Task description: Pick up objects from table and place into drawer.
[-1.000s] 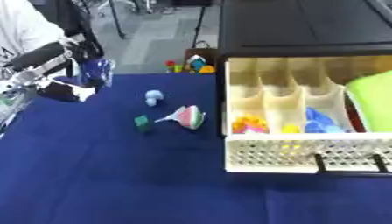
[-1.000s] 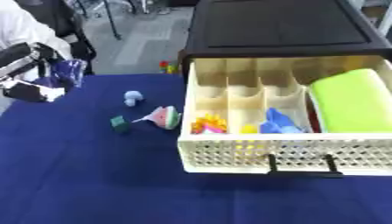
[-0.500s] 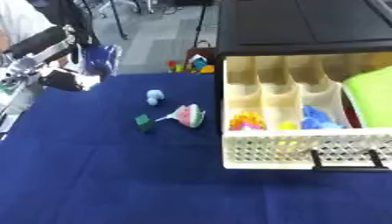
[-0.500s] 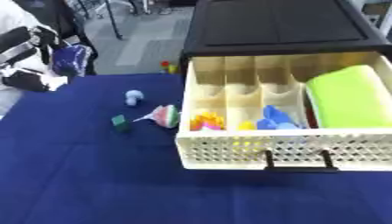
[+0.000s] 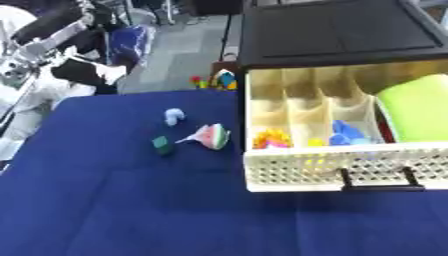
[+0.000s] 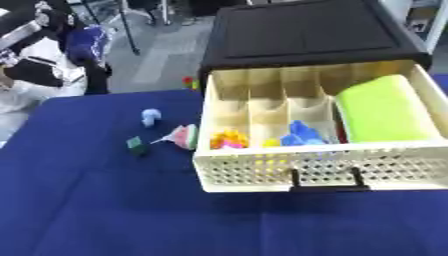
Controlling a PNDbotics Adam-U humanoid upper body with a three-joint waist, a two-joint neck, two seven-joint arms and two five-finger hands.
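Drawer of cream perforated plastic [image 5: 325, 170] stood pulled out at my right; my left hand [image 5: 86, 64] hung high at the table's far-left corner, curled round a dark blue floppy thing [image 5: 131, 40] (what, I couldn't tell). I judged a wide carry over the partitions best.

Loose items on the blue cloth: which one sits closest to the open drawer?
The watermelon-slice toy, red with a green rind. It lies just left of the cream slotted drawer, while the small dark green block and the pale blue piece sit further left.

Perforated plastic drawer [image 6: 262, 172] (matt cream)
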